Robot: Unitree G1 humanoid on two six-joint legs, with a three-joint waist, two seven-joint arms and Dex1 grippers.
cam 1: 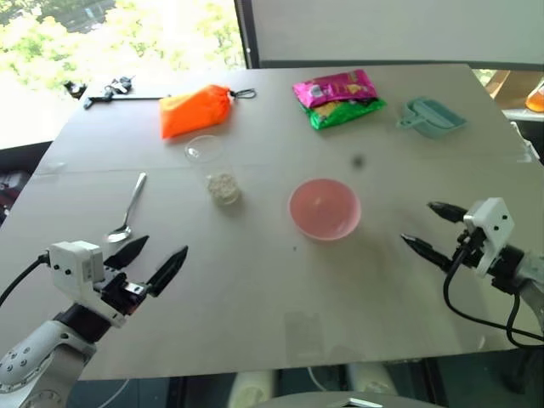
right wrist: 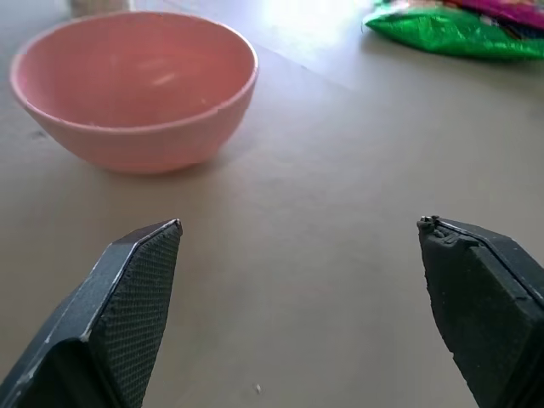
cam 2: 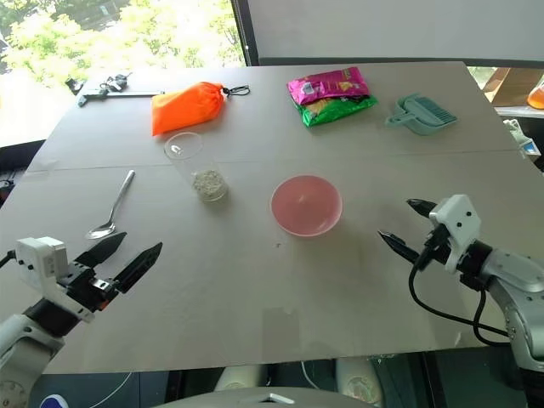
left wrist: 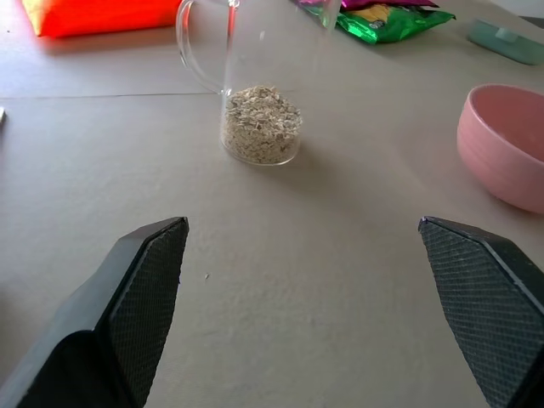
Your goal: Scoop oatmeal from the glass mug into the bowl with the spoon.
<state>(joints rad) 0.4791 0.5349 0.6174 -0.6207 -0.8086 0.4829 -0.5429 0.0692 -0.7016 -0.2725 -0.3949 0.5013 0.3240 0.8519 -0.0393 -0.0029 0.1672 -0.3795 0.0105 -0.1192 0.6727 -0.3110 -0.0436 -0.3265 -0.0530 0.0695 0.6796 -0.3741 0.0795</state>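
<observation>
A clear glass mug (cam 1: 212,170) stands upright on the table left of centre, with pale oatmeal (left wrist: 261,123) lying in its bottom. To its right sits the pink bowl (cam 1: 324,208). The silver spoon (cam 1: 128,209) lies flat to the mug's left, head toward me. My left gripper (cam 1: 158,258) hovers open near the table's front left, just short of the spoon's head, nothing between its fingers. My right gripper (cam 1: 433,225) hovers open at the right, pointing toward the bowl (right wrist: 136,85), apart from it.
At the back lie an orange pouch (cam 1: 195,110), pink and green snack packets (cam 1: 338,99), a teal scoop-shaped container (cam 1: 432,116) and a black tool (cam 1: 106,90) at the far left. The table (cam 1: 272,297) has open surface in front of the bowl.
</observation>
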